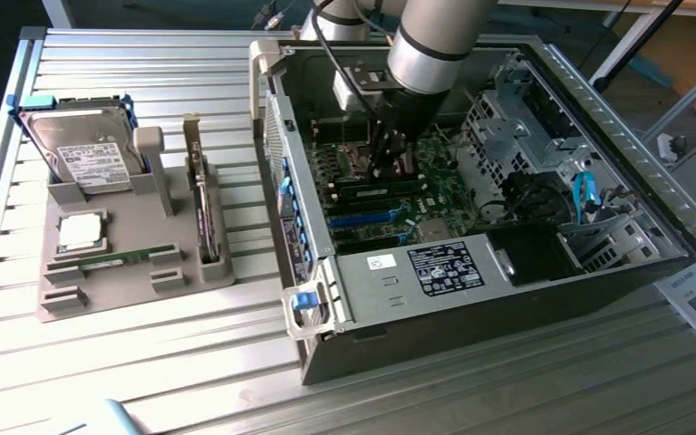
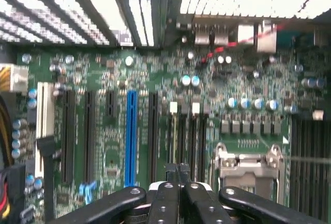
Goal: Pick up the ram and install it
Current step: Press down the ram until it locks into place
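The ram (image 1: 112, 262), a slim green stick, lies flat in a slot near the front of the grey holder (image 1: 142, 222), left of the computer case in the exterior view. My gripper (image 1: 384, 170) is far from it, reaching down inside the open case (image 1: 469, 299) over the green motherboard (image 1: 445, 195). In the wrist view the gripper (image 2: 178, 171) hangs just above the narrow black memory slots (image 2: 187, 136), beside the empty processor socket (image 2: 248, 164). Its dark fingers (image 2: 171, 175) are pressed together, and I see nothing between them.
The holder also carries an upright hard drive (image 1: 82, 154), a square silver processor chip (image 1: 82, 231) and a tall dark expansion card (image 1: 207, 227). Inside the case are a drive cage (image 1: 506, 118), blue cables (image 1: 584, 195) and a power supply (image 1: 445, 267). A blue expansion slot (image 2: 131, 136) runs beside black ones.
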{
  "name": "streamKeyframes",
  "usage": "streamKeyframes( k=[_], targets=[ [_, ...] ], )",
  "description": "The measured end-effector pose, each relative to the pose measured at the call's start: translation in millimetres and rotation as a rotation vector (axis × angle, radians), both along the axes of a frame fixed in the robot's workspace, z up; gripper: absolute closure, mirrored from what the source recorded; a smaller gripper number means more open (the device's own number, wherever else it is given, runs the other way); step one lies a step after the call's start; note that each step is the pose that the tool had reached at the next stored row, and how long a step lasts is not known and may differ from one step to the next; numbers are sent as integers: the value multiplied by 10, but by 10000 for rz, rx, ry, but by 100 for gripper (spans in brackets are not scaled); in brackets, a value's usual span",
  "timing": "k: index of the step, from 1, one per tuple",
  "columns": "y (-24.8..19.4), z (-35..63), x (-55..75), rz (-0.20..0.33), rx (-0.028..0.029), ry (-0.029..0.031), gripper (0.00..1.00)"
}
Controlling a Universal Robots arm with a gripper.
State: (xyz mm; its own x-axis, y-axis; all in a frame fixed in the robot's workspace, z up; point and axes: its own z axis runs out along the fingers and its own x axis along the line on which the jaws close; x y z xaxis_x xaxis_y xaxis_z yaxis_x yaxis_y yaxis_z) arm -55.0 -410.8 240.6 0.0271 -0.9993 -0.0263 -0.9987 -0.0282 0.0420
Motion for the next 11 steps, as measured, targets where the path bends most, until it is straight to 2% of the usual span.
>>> streamKeyframes(
  k=[4, 11],
  targets=[
    [0, -26, -148, 0, 0, 0, 90],
    [-1, -64, -221, 0, -2, 1, 90]
  ],
)
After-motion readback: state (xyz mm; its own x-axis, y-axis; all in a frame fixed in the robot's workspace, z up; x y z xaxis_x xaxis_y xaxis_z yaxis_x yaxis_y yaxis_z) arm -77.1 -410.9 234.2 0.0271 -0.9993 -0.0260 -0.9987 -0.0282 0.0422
